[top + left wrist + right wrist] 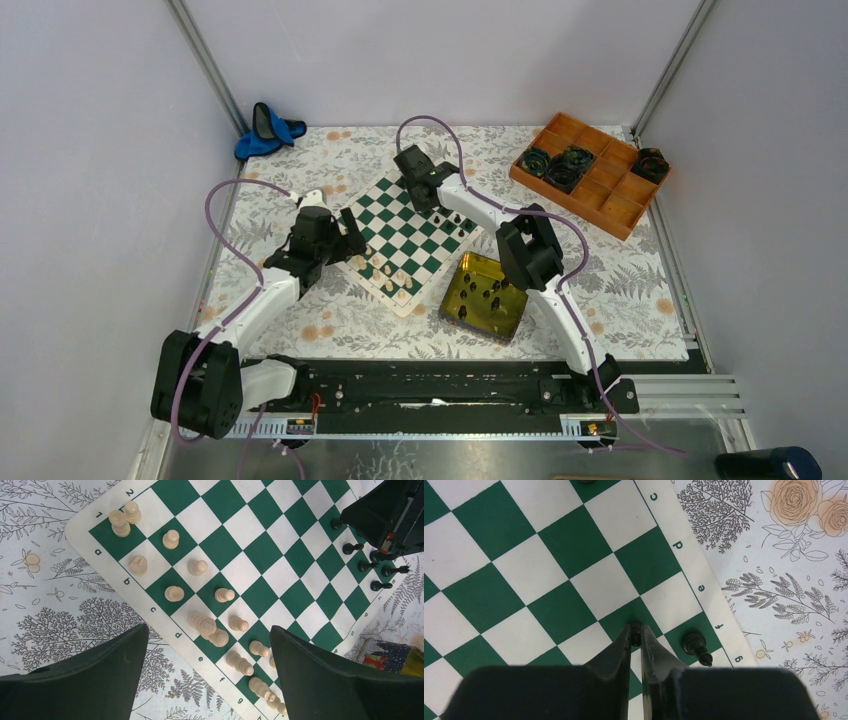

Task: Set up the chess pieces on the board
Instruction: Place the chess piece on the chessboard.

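Observation:
The green and white board (405,240) lies turned diagonally at the table's middle. Several cream pieces (207,626) stand in two rows along its near-left side. A few black pieces (380,585) stand along its far-right side. My right gripper (636,630) is shut on a small black piece (636,637) above a green square near the board's edge, beside a standing black piece (694,644). It hovers over the board's far corner in the top view (428,197). My left gripper (210,635) is open and empty over the cream rows, at the board's left edge (352,232).
A yellow-gold tin tray (512,322) with several black pieces stands right of the board. An orange compartment tray (600,190) with black coiled items sits at the back right. A blue object (268,130) lies at the back left. A floral cloth (650,280) covers the table.

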Available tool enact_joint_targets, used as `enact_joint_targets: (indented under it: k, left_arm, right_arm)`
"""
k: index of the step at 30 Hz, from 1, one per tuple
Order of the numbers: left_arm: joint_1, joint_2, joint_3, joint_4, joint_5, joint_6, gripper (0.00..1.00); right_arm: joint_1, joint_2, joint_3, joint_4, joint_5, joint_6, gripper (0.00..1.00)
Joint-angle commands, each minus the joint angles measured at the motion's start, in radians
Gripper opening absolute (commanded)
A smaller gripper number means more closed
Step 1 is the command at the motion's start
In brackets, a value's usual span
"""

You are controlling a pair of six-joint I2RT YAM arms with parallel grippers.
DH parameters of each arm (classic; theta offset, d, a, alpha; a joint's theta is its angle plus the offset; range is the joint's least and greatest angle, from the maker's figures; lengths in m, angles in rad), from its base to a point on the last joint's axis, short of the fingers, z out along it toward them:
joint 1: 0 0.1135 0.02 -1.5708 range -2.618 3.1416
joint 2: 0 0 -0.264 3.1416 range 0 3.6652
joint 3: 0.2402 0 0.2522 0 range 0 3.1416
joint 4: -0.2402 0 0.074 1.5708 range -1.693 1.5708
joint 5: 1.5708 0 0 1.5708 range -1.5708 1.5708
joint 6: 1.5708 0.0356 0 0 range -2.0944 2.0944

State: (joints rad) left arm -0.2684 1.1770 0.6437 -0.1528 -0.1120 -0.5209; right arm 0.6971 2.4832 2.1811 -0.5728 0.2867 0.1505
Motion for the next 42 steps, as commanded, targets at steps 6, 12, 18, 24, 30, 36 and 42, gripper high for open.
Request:
enact_joint_targets:
  k: [6, 12, 18, 24, 30, 36, 42]
  left_arm:
    - [-0.006, 0.01, 0.011, 0.056, 0.008, -0.002, 0.99]
    - [-0.006, 0.014, 0.011, 0.059, 0.012, -0.003, 0.99]
    - [-0.006, 0.015, 0.011, 0.059, 0.014, -0.002, 0.99]
    - [-0.005, 0.013, 0.011, 0.058, 0.014, -0.003, 0.99]
    - [-0.006, 0.013, 0.012, 0.059, 0.013, -0.003, 0.99]
    - [-0.004, 0.012, 0.015, 0.052, -0.003, 0.002, 0.99]
    - [-0.005, 0.012, 0.017, 0.046, -0.011, 0.006, 0.99]
  right_arm:
    - [0.0, -0.036, 0.05, -0.017, -0.025, 0.0, 0.02]
    - [0.0, -0.032, 0.043, -0.021, -0.025, 0.0, 0.05]
    - [0.001, -0.036, 0.027, -0.012, -0.032, -0.004, 0.23]
    - [0.002, -0.042, 0.032, -0.005, -0.034, -0.015, 0.38]
    - [0.001, -0.066, 0.035, 0.018, -0.039, -0.032, 0.41]
    - [0.001, -0.187, -0.01, 0.049, -0.009, -0.043, 0.42]
    - [0.001, -0.41, -0.217, 0.084, 0.054, -0.054, 0.43]
